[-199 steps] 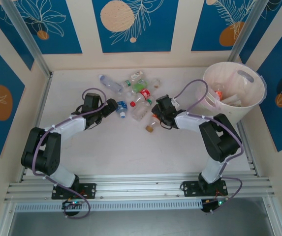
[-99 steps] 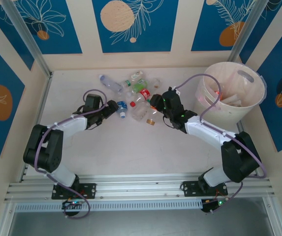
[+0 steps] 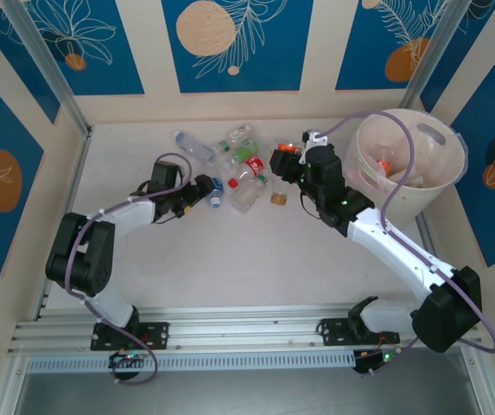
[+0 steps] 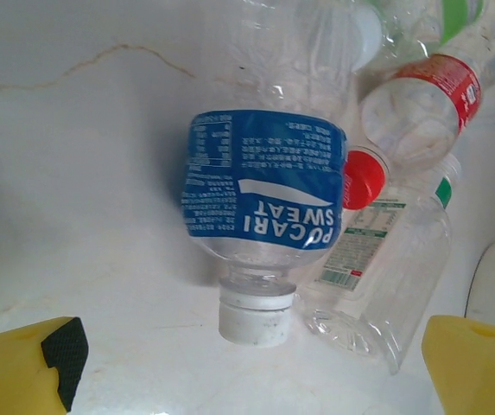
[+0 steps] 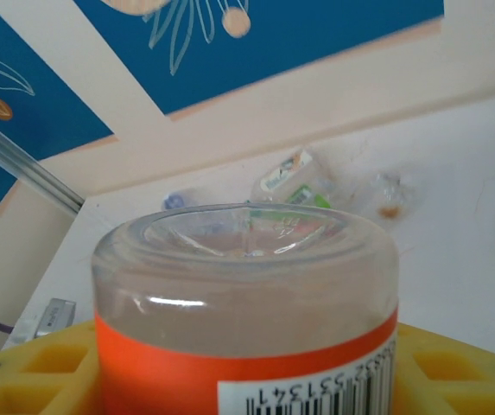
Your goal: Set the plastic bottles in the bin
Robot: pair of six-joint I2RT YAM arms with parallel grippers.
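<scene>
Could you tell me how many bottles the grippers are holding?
1: the orange-labelled bottle, in the right gripper, left of the bin. The left gripper is open.

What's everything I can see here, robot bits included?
Loose bottles: several, clear with red, green or white labels, heaped mid-table, far side.
Blue-labelled bottle: one, clear, white cap, lying before the left gripper.
Orange-labelled bottle: one, clear, gripped by the right gripper.
Bin: one, pale pink-white, table's far right, bottles inside.
Brown cap: one, on the orange-labelled bottle.
Table: one, white.
Left gripper: one, yellow fingers, open.
Right gripper: one, shut on the orange-labelled bottle, between heap and bin.
</scene>
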